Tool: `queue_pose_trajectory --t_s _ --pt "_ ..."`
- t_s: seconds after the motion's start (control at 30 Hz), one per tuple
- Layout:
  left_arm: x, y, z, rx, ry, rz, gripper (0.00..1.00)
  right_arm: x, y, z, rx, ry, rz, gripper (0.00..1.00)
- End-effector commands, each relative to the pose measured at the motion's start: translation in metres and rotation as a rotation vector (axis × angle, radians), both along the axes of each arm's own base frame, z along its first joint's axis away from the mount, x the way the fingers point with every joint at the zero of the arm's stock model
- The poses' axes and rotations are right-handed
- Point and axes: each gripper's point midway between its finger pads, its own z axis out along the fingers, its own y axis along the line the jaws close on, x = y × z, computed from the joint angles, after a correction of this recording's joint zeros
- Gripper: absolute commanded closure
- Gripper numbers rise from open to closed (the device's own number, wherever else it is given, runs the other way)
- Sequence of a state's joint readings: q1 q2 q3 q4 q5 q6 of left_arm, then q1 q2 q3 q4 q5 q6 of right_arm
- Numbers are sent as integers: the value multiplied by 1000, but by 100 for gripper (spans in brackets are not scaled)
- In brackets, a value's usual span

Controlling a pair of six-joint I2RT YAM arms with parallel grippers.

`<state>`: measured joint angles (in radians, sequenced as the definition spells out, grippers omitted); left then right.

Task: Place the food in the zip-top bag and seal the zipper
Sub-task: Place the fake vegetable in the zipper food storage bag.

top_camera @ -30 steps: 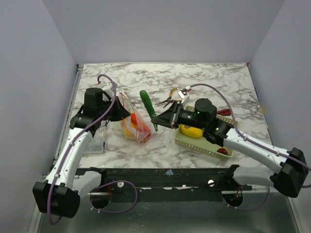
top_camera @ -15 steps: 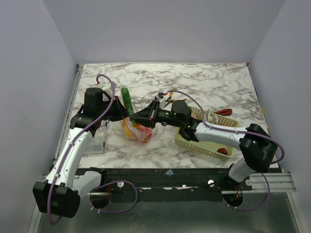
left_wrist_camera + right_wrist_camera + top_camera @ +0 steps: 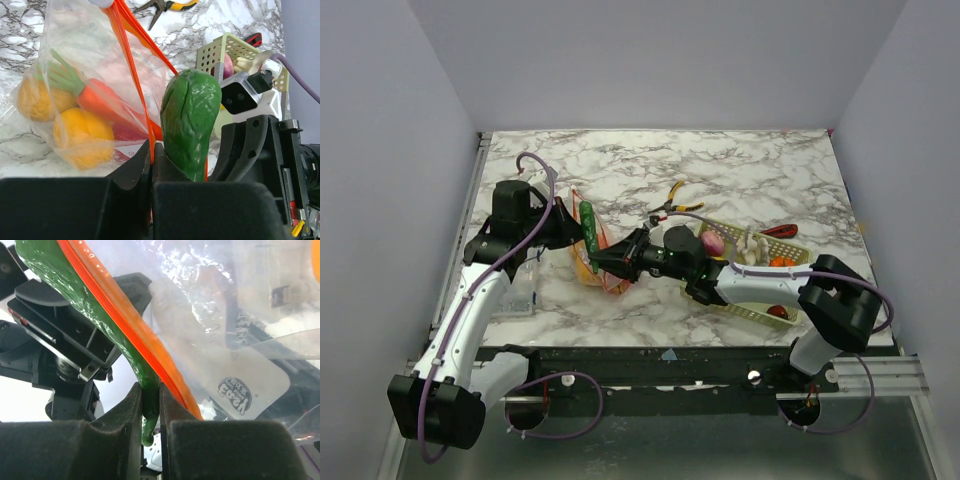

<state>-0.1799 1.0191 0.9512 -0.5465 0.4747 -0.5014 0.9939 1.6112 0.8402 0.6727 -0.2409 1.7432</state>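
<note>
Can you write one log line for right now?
bag: carrot, oranges inside | left hand: holds zipper | right hand: holds green vegetable at bag mouth

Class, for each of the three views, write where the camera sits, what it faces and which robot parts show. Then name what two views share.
Top external: above and behind, looking down at the table; left arm, right arm.
Left wrist: on the left gripper, facing the zip-top bag; own fingers.
Right wrist: on the right gripper, facing the zipper; own fingers.
Shared: the green toy vegetable in both wrist views.
</note>
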Motion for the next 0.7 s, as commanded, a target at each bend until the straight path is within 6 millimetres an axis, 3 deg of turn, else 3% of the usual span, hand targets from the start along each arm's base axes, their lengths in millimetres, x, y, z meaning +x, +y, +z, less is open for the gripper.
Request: queue_pose_trajectory --t_s 0.0,0.17,0.37,0.67 --pt "5 -2 11 -13 -62 -14 100 9 -1 -27 -69 29 -50 99" --pt "3 -1 8 -5 -58 -16 100 15 -7 -37 -188 -31 -85 93" --pt "0 1 6 4 -63 -13 100 26 -17 -40 -368 -138 -117 92" --pt "-1 3 8 10 -77 -6 100 39 -25 -71 -643 -222 -103 92"
